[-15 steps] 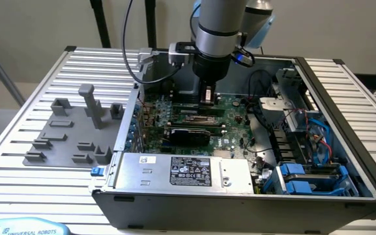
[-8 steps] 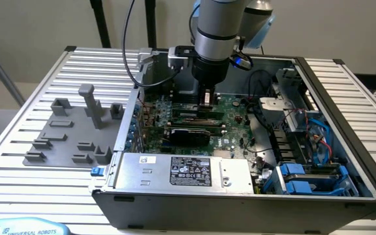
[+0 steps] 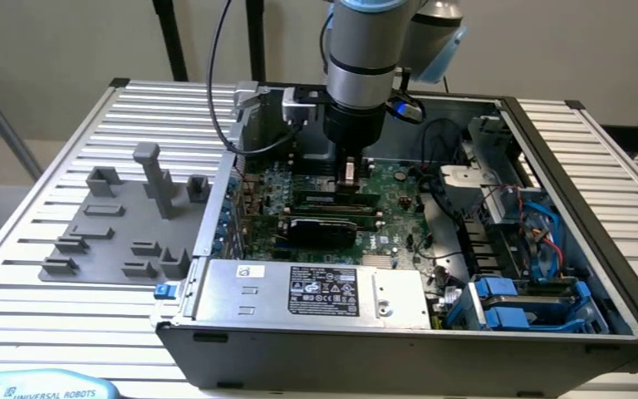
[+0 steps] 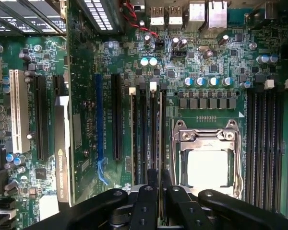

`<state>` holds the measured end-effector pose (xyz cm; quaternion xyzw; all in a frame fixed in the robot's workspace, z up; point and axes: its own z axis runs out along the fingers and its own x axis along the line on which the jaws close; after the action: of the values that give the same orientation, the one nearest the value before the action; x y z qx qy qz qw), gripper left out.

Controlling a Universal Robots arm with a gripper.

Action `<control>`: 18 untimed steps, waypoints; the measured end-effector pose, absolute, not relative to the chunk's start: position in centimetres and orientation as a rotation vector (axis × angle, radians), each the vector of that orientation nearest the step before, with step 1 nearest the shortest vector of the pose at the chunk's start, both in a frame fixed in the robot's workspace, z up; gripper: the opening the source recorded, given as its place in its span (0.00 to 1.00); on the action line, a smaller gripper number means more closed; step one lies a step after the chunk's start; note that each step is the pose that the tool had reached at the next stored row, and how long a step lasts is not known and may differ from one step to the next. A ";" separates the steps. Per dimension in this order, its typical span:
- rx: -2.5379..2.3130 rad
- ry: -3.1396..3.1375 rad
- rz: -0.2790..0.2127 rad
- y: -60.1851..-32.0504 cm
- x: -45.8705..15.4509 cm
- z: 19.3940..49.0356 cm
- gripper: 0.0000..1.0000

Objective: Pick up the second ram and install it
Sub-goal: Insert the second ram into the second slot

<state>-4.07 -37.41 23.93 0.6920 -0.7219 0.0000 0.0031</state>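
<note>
- While the arm is reaching down into the open computer case [image 3: 585,166], the gripper [image 3: 347,176] is hanging just above the motherboard [image 3: 397,187], near the case's rear wall
- In the wrist view the gripper [image 4: 159,184] is showing its fingers [image 4: 146,201] drawn almost together, with only a sliver of a gap, and they appear to be pinching the top edge of the second ram [image 4: 161,134]
- The second ram is standing on edge directly under the gripper, seen edge-on as a thin line running straight away from the fingertips
- Its long axis is lying parallel to the long black memory slots [image 4: 134,129] beside it, and parallel to the near side of the CPU socket [image 4: 207,163]
- The stick is sitting over the slot closest to the CPU socket, between that socket and the neighbouring slots with white latches [image 4: 152,86] at their far ends
- How deep the stick is sitting in that slot I cannot tell; from above it is lining up with the slot along its whole length, so I am judging the work to be at the seating stage
- Off to the exterior view's left, the grey tray [image 3: 97,241] is resting on the slatted table [image 3: 31,224], well apart from the gripper
</note>
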 end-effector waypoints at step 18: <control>2.169 -2.262 0.004 -37.6 -4.1 23.2 0.14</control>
<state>-4.14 -37.64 23.18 0.6921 -0.7218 0.0012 0.0041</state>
